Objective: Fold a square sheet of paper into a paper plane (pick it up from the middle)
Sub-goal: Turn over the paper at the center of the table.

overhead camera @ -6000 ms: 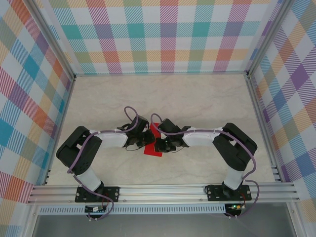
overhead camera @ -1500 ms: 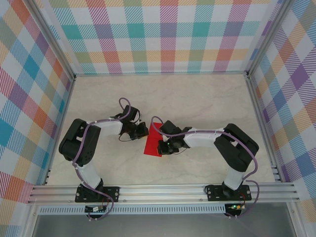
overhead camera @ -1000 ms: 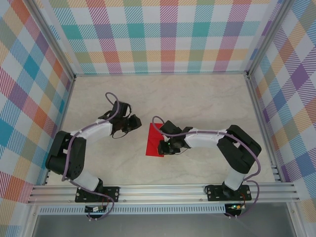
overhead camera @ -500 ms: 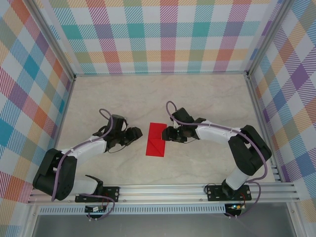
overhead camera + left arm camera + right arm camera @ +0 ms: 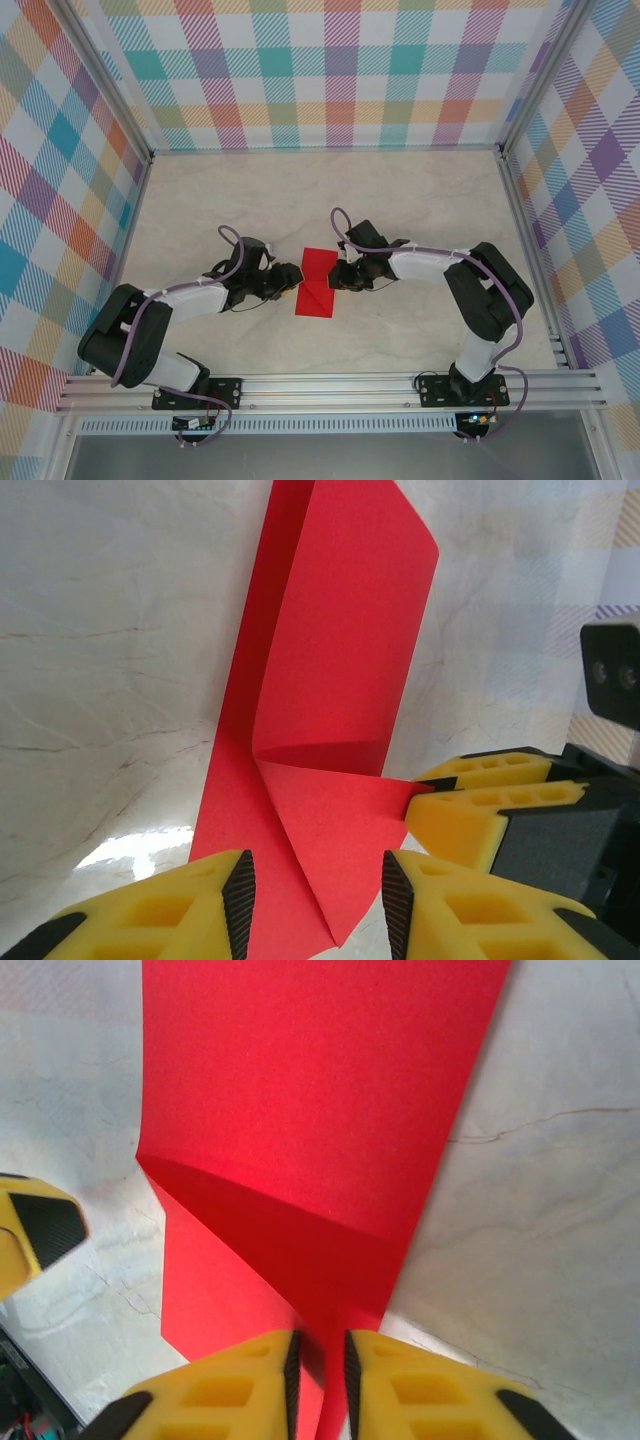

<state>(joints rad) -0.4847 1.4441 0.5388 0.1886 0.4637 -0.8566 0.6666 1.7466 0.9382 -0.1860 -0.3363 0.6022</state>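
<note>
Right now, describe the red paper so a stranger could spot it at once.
On the pale marbled table, look between the left gripper and the right gripper. The red paper sheet lies there, partly folded, the only red thing around.

The paper (image 5: 318,283) lies on the table (image 5: 400,200) between left gripper (image 5: 287,283) and right gripper (image 5: 340,277).
</note>
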